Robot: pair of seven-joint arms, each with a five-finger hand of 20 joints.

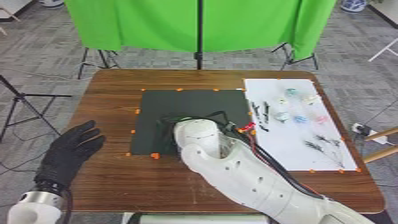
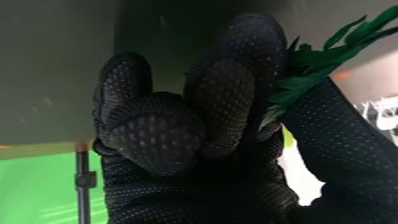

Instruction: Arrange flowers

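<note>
Right hand (image 2: 155, 130) nearest me: fingers curled, green leafy stem (image 2: 302, 75) looks pinched between them and the thumb (image 2: 329, 130). It's over the black mat (image 1: 187, 102), mid counter (image 1: 115, 185), arm (image 1: 244, 185) in from 5 o'clock. What's under the palm is hidden. Left hand (image 1: 67, 155) at 9 o'clock, fingers loosely straight. Pale blooms (image 1: 300, 119) on the white sheet (image 1: 282, 150) at 2 o'clock, dark sprigs (image 1: 314, 146) at 3.

My read: placing step, early in the job. I'd keep the pinch light but sure; leaves will bend and may snag on the glove. Stand the stem upright over its spot first, lower straight, ease the thumb off before the fingers, then back out toward 5 so nothing gets dragged.
</note>
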